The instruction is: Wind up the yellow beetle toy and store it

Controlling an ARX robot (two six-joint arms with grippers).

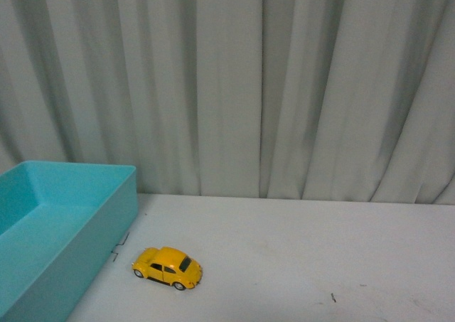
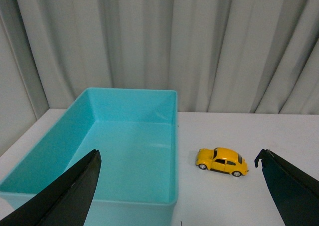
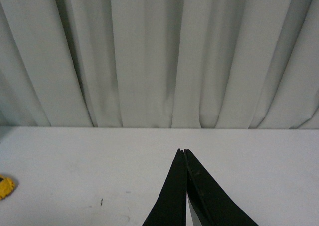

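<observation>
Yellow car, front view: the yellow beetle toy (image 1: 168, 267) stands on its four wheels on the white table (image 1: 306, 244), left of centre and close to the near edge, side-on to the camera.
Bin, front view: a teal bin (image 1: 106, 215) with an open top sits at the far left. The toy is near its right wall, outside it and not touching.
Backdrop, front view: a pale grey pleated curtain (image 1: 249, 87) hangs behind the table.
Marks, front view: small dark marks (image 1: 121, 247) lie on the tabletop between the bin and the toy, and another lies well off to the right.
Left gripper, left wrist view: the left gripper (image 2: 178, 156) is released, its jaws spread far apart. The two black fingers (image 2: 70, 196) frame the scene and grasp nothing.
Toy, left wrist view: it sits on the table beside the bin's long wall, apart from it and not inside, between the two spread fingers but farther off than their tips.
Right gripper, right wrist view: the right gripper (image 3: 183, 151) is clenched, its black tips pressed together above the white tabletop.
Toy, right wrist view: only a yellow sliver shows, cut off by the frame edge, well apart from the gripper.
</observation>
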